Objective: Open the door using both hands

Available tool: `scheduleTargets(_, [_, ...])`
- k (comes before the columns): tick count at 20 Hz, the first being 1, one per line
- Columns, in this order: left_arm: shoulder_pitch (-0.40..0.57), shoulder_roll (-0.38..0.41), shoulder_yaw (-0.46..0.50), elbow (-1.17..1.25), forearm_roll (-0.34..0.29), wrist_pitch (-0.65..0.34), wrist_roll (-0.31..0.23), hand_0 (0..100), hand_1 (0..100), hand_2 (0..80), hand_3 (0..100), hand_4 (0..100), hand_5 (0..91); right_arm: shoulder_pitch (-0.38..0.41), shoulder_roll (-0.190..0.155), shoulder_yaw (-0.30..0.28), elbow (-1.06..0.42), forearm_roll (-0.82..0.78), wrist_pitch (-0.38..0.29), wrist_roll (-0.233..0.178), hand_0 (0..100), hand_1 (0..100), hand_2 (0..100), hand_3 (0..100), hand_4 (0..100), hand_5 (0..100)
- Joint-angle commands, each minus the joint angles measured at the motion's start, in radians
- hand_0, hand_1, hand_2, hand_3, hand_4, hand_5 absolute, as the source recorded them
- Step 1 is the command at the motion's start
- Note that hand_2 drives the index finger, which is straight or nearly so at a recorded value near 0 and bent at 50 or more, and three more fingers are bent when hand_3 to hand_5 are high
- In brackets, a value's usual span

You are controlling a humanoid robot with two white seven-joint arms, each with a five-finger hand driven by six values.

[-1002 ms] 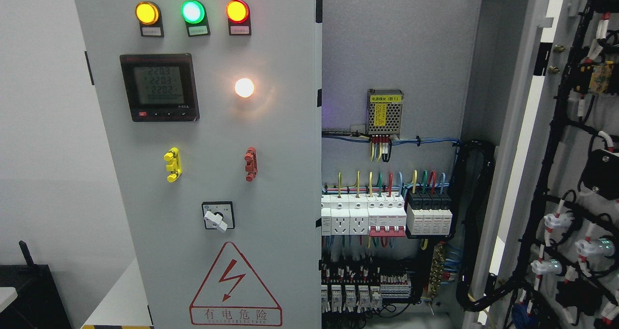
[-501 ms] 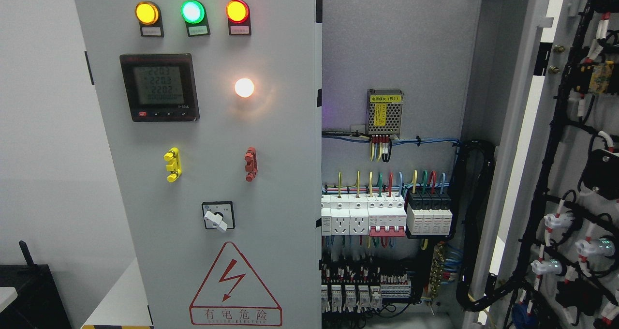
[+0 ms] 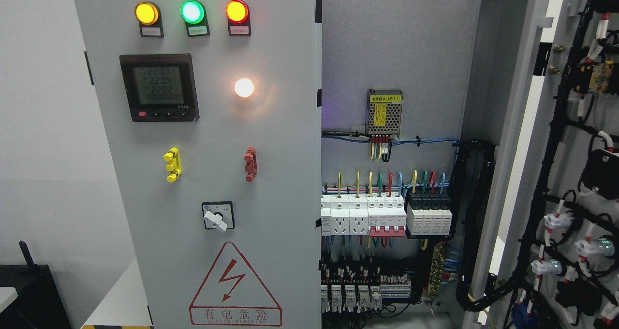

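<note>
Door (image 3: 570, 126) at right swung open, upright, inner wiring showing, no robot hand visible.

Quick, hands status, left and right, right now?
Left hand: not in view, so its state cannot be told.
Right hand: not in view either; cannot be told.
</note>
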Motion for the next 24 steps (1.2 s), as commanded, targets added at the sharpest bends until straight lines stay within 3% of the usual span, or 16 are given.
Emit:
scheduleTargets(1, [-0.023, -0.119, 0.063, 0.12, -0.036, 0.027, 0.006, 0, 0, 0.0, 0, 3, 0.0, 0.118, -0.074, 0.003, -0.365, -0.002, -0.002, -0.002, 11, 0, 0, 0, 0, 0])
scheduleTargets(9, [-0.023, -0.119, 0.063, 0.12, -0.03, 0.016, 0.007, 0, 0, 0.0, 0, 3, 0.0, 0.377, -0.14, 0.002, -0.822, -0.001, -0.014, -0.004, 11, 0, 0, 0, 0, 0])
scheduleTargets(12, [-0.023, -0.119, 0.063, 0.117, -0.03, 0.016, 0.01, 0, 0, 0.0, 0, 3, 0.0, 0.456, -0.179, -0.006, -0.93, -0.002, -0.068, -0.004, 11, 0, 0, 0, 0, 0])
scheduleTargets(15, [-0.023, -0.119, 0.063, 0.119, -0.024, 0.016, 0.01, 0, 0, 0.0, 0, 3, 0.0, 0.539, -0.188, -0.012, -1.023, -0.004, -0.119, -0.004, 11, 0, 0, 0, 0, 0])
scheduleTargets(22, [-0.033, -0.119, 0.103, 0.119, -0.021, 0.027, 0.007, 0, 0, 0.0, 0, 3, 0.0, 0.706, -0.228, 0.001, -1.285, -0.007, -0.155, -0.002, 11, 0, 0, 0, 0, 0])
scheduleTargets(24, [-0.033, -0.119, 0.103, 0.119, -0.021, 0.027, 0.001, 0, 0, 0.0, 0, 3, 0.0, 0.755, -0.258, 0.026, -1.365, -0.005, -0.171, -0.002, 11, 0, 0, 0, 0, 0])
